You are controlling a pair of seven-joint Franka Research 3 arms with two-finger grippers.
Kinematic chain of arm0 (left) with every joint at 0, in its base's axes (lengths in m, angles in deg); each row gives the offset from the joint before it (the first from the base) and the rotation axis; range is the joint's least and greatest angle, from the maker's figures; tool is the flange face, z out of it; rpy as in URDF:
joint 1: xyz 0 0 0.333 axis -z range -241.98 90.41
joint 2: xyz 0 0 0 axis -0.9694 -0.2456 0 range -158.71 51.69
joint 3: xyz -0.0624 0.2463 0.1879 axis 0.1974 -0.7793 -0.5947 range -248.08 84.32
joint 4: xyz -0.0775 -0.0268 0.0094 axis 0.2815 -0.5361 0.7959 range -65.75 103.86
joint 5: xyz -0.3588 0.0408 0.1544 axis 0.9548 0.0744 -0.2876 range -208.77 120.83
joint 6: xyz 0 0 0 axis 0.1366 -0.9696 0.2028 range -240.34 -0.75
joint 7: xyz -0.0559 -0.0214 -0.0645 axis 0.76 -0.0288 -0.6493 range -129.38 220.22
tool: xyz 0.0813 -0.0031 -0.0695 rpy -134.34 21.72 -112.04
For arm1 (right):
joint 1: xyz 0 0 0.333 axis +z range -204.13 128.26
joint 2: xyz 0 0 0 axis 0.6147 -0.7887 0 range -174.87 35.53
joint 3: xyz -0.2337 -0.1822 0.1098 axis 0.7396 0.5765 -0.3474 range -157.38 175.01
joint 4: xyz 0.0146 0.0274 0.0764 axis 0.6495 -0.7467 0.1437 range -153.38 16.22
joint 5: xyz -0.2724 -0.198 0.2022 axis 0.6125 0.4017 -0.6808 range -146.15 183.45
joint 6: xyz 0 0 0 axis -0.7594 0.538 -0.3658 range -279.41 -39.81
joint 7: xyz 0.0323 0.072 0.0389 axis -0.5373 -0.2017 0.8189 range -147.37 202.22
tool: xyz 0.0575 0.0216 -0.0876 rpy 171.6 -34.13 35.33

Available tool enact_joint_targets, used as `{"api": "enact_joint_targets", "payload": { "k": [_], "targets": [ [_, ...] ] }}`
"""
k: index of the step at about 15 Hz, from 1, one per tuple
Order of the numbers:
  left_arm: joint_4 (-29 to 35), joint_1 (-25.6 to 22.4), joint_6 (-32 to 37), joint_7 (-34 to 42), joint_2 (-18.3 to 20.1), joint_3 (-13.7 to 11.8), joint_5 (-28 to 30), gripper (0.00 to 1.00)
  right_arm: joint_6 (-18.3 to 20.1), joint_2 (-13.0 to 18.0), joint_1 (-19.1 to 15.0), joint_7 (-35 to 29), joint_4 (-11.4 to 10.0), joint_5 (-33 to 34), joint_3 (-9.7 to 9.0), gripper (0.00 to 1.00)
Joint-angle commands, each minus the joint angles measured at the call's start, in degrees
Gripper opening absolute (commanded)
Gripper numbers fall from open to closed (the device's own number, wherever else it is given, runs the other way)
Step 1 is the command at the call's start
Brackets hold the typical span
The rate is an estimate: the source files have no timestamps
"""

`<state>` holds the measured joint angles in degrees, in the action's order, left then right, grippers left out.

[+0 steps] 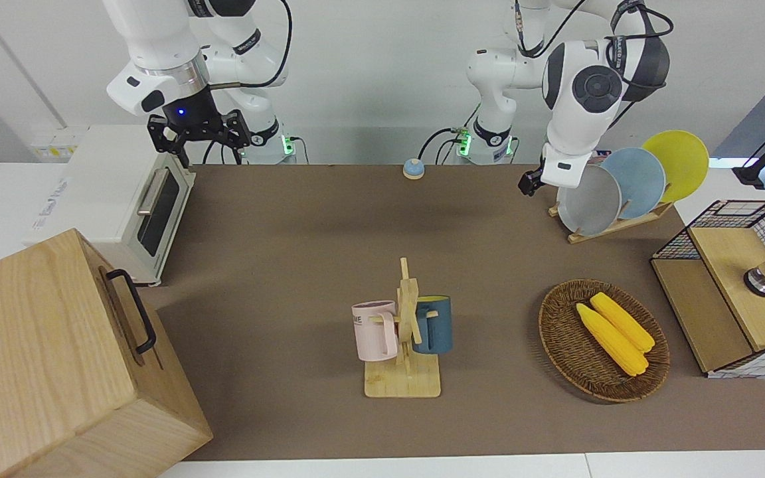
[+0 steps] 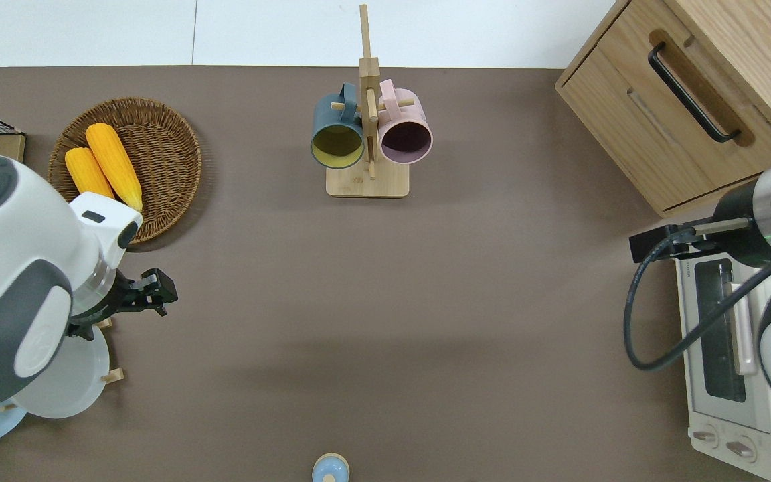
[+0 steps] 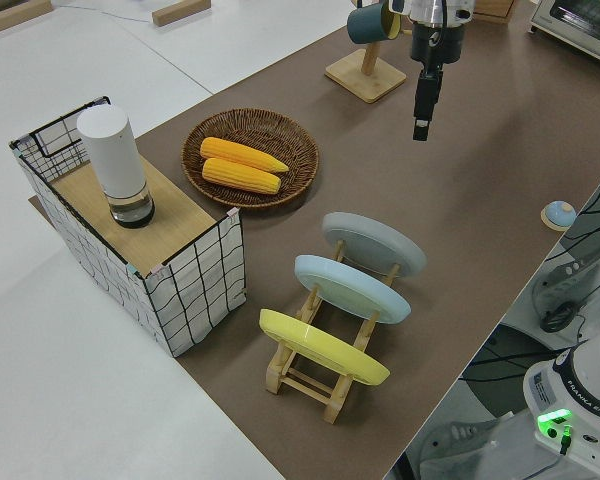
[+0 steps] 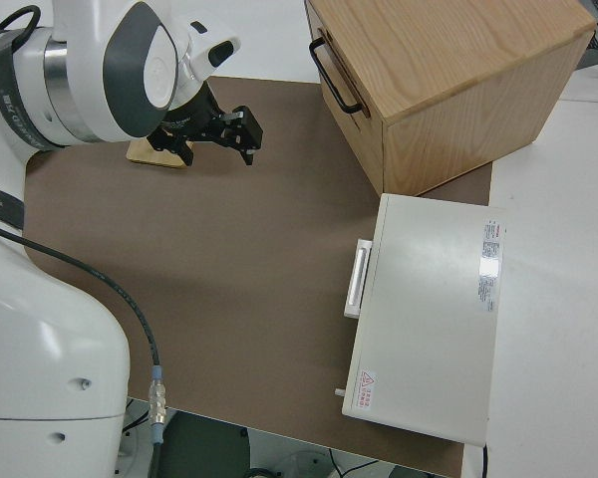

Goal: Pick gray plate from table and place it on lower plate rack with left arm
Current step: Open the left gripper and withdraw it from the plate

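The gray plate [image 1: 588, 199] [image 3: 375, 243] stands tilted in the lower plate rack [image 1: 611, 226] [image 3: 325, 385], in the slot at the end toward the middle of the table [image 1: 289, 219]. Nothing grips it. My left gripper [image 1: 530, 182] [image 2: 158, 292] [image 3: 420, 110] hangs in the air, open and empty. Seen from overhead it is over bare tabletop just off that end of the rack, apart from the plate. In the overhead view the left arm covers most of the gray plate [image 2: 84, 381]. My right gripper [image 1: 190, 133] is parked, fingers spread.
A light blue plate [image 1: 638, 179] and a yellow plate [image 1: 678, 162] fill the rack's other slots. A wicker basket [image 1: 555, 332] with two corn cobs, a wire-sided box [image 1: 721, 265], a mug stand [image 1: 402, 378], a wooden cabinet [image 1: 44, 358] and a toaster oven [image 1: 110, 192] share the table.
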<state>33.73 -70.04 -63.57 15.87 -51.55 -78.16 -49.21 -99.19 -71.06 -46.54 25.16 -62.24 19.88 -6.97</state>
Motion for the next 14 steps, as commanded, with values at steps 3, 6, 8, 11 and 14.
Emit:
{"api": "enact_joint_targets", "payload": {
  "k": [3, 6, 8, 11, 14],
  "targets": [
    [-1.1, -0.2, -1.3, 17.3, 4.1, -5.5, 6.0, 0.99, 0.8, 0.2, -1.1, -0.7, 0.5, 0.1, -1.0, 0.983],
    [-2.0, -0.1, -4.3, 18.6, 4.1, -5.4, 6.1, 0.99, 0.8, 0.2, -1.1, -0.7, 0.5, 0.1, -1.0, 0.983],
    [-2.0, -0.1, -4.4, 25.0, 4.1, -5.2, 6.2, 0.99, 0.8, 0.1, -1.1, -0.7, 0.5, 0.1, -1.0, 0.983],
    [-2.5, -0.1, -4.7, 25.3, 4.1, -4.6, 5.6, 0.99, 0.8, 0.2, -1.1, -0.7, 0.5, 0.1, -1.0, 0.983],
    [-3.6, -0.1, -4.7, 25.4, 4.1, -4.7, 5.4, 0.99, 0.8, 0.1, -1.1, -0.7, 0.5, 0.1, -1.0, 0.983]
  ]
}}
